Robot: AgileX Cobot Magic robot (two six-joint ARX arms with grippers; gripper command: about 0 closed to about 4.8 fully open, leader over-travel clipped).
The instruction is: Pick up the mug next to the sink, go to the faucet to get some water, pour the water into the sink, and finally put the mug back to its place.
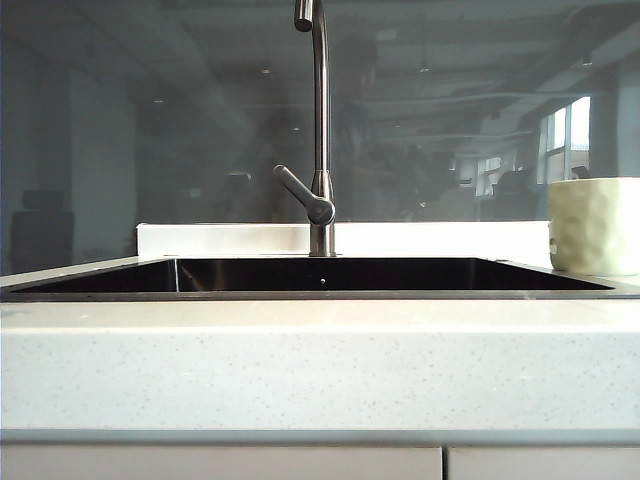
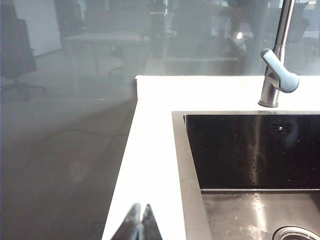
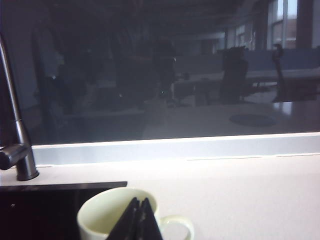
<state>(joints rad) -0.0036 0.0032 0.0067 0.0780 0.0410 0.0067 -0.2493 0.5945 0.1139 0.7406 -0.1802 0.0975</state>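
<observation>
The pale cream-green mug (image 1: 594, 226) stands upright on the stone surround to the right of the sink (image 1: 320, 276). In the right wrist view the mug (image 3: 107, 215) sits beside the sink's corner, handle pointing away from the basin. My right gripper (image 3: 140, 201) hovers short of the mug, fingers pressed together, holding nothing. The steel faucet (image 1: 320, 140) rises behind the sink's middle, lever angled to the left. My left gripper (image 2: 141, 207) is shut and empty above the white surround left of the sink (image 2: 250, 150). Neither gripper shows in the exterior view.
A dark glass wall (image 1: 150, 130) runs behind the counter. The speckled white counter front (image 1: 320, 370) fills the foreground. A drain (image 2: 297, 234) lies in the wet basin floor. Bare counter (image 3: 250, 195) stretches beyond the mug.
</observation>
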